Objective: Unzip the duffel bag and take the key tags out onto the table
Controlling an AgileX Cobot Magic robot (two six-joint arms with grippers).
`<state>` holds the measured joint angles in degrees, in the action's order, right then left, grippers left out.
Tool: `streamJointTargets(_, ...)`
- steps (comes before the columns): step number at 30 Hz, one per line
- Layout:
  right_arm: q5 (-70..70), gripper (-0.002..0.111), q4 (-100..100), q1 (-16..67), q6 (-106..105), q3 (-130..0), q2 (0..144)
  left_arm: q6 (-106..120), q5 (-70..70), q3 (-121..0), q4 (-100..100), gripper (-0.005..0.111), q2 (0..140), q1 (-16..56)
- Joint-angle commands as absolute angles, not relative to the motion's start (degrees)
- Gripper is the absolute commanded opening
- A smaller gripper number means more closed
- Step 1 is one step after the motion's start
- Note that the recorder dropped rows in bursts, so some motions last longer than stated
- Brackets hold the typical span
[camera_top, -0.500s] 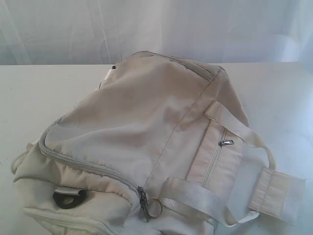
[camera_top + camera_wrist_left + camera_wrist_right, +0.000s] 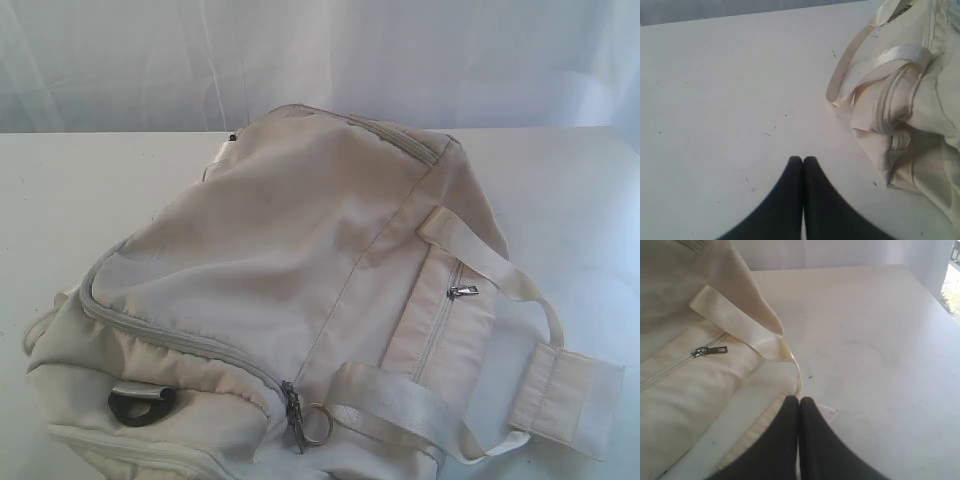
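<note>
Cream duffel bag (image 2: 290, 260) lies on the white surface (image 2: 80, 200), taking up most of the exterior view, its long axis running diagonally from the near left to the far right. Main zipper (image 2: 180, 335) is grey and fully zipped, curving along the near-left edge of the top panel. Its slider sits at the near end with a bare metal ring (image 2: 316, 423) hanging from it. A dark clip (image 2: 140, 403) shows on the near-left end of the bag. 1 pale webbing handle (image 2: 500, 275) loops off the right side, and its padded handle wrap (image 2: 575, 395) lies flat on the surface. The side pocket is zipped too, with its pocket zipper pull (image 2: 462, 292) at the upper end.

Left end effector (image 2: 803, 159) is clenched, its 2 dark fingers pressed together, empty, over bare surface near the bag's end and clear of a loose strap (image 2: 850, 65). Right end effector (image 2: 799, 399) is clenched and empty too, tips over the edge of the handle wrap; contact cannot be told.
</note>
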<state>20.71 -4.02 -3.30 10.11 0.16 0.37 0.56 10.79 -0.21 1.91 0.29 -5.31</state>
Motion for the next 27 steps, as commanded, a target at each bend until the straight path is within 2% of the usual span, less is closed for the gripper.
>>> streamJointTargets(1, 20.00, 0.000, -4.52, -3.53, 10.32, 0.00, 0.00, 0.00, 10.63, 0.00, 2.40, 0.000, 0.00, -5.48)
streamJointTargets(13, 18.78, 0.000, -4.52, -3.53, 10.32, 0.00, 0.00, 0.36, 5.34, 0.00, 2.40, 0.000, 0.00, -5.48)
streamJointTargets(15, 18.78, 0.000, -4.52, -3.53, 10.32, 0.00, 0.00, 0.00, 0.74, 0.00, 2.40, 0.000, 0.00, -5.48)
streamJointTargets(20, 17.16, 0.000, -4.52, -3.53, 10.53, 0.00, 0.00, 0.00, -21.90, 0.00, 2.40, 0.000, 0.00, -5.48)
streamJointTargets(27, 16.48, 0.000, -4.52, -3.53, 10.70, 0.00, 0.00, 0.00, -36.23, 0.00, 2.40, 0.000, 0.00, -5.48)
